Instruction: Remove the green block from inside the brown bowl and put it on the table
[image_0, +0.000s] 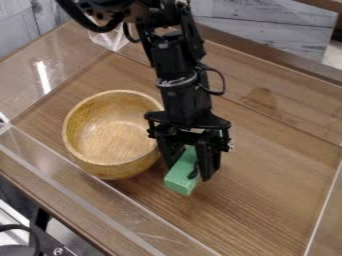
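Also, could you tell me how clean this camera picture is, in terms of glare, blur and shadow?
Camera view: soft and low in detail overall; pale glare streaks on the acrylic walls and on the table; the gripper is dark, its fingers hard to separate; the green block and brown bowl read clearly, with faint shadow beneath them.

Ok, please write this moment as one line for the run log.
gripper: shut on green block | green block: outside brown bowl, held in gripper | brown bowl: empty | release: not yet done

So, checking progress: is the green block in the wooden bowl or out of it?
Out. The bright green rectangular block is held in the gripper beside the empty round tan wooden bowl.
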